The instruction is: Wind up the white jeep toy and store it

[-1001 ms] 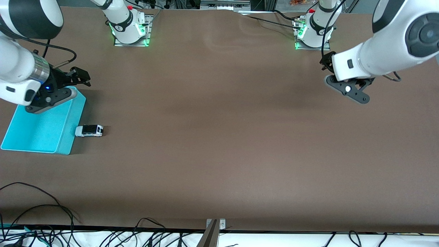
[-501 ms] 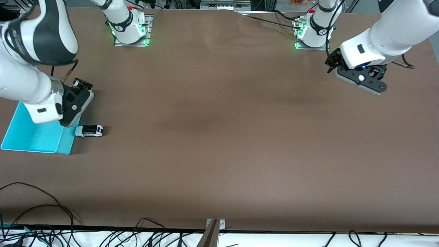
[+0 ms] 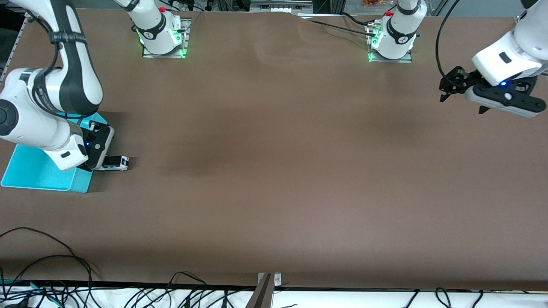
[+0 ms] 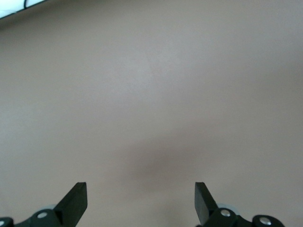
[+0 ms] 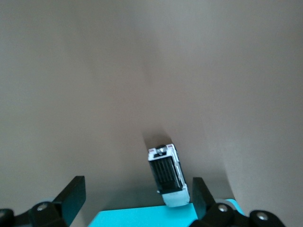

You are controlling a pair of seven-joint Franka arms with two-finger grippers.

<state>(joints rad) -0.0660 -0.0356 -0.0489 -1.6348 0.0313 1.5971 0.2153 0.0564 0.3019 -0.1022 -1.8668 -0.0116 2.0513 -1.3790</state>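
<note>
I see the toy car (image 3: 114,162) on the table, touching the blue tray (image 3: 38,173). My right gripper (image 5: 137,198) hangs released above the car. My left gripper (image 4: 141,203), also released, waits well apart.

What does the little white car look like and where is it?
The white jeep toy is a tiny car with a white body, a black ribbed roof and a dark rear end. It sits flat on its wheels on the brown table, right beside the outer wall of the turquoise tray, at the right arm's end of the table. Nothing holds it. The right tool is over it with its fingers open, partly hiding it from the front camera.
</note>
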